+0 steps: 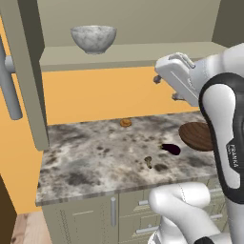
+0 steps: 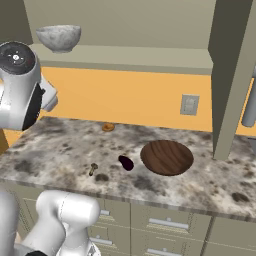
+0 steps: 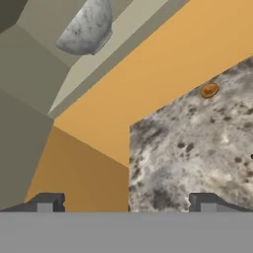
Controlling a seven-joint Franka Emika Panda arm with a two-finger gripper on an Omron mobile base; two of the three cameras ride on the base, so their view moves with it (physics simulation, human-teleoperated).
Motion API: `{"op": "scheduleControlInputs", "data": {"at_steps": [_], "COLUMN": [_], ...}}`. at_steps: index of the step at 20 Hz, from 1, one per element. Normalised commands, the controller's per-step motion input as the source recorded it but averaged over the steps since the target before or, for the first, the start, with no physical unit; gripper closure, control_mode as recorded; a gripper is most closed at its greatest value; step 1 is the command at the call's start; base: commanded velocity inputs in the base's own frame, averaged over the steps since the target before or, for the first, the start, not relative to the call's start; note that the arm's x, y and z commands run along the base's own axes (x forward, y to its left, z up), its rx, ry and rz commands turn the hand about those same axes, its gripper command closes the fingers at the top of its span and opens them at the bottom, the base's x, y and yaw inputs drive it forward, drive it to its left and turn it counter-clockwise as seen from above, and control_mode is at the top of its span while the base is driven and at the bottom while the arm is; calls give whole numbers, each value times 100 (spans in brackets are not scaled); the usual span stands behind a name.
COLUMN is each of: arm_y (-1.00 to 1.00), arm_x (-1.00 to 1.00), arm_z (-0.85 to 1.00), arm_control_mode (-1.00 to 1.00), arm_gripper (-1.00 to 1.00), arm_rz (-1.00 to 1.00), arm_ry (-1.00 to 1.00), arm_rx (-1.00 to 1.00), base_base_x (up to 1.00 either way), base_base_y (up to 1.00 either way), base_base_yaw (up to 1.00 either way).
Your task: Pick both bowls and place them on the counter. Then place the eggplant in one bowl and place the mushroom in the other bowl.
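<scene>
The marbled bowl [image 1: 94,38] sits up on the cabinet shelf [image 1: 133,53], so I hold my gripper [image 3: 126,202] spread wide and empty toward it. The wooden bowl [image 2: 166,157], eggplant [image 2: 126,162] and mushroom [image 2: 93,168] lie on the counter [image 2: 60,145].

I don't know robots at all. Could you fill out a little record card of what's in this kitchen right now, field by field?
Marbled bowl: upright on the open cabinet shelf, above the counter
Wooden bowl: already on the counter
Eggplant: on the counter just beside the wooden bowl, not in it
Mushroom: on the counter, apart from both bowls
Orange-brown lump: near the orange back wall
Pincer: open, empty, raised above the counter, facing the shelf and wall
Task so far: one bowl down; one bowl, both vegetables left
</scene>
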Motion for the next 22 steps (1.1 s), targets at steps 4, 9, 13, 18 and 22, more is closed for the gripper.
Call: {"op": "scheduleControlInputs", "data": {"at_steps": [4, 9, 13, 18, 22], "arm_y": [0, -1, 0, 0, 2], "arm_x": [55, 43, 47, 41, 36], "arm_z": [24, 37, 27, 16, 15], "arm_control_mode": [-100, -100, -100, -100, -100], "arm_gripper": [-100, -100, -100, -100, -100], "arm_rz": [-9, -6, 0, 0, -2], "arm_ry": [5, 2, 0, -4, -6], "arm_rx": [0, 1, 4, 5, 3], "base_base_x": [0, 0, 0, 0, 0], "base_base_y": [0, 0, 0, 0, 0], "base_base_yaw": [0, 0, 0, 0, 0]}}
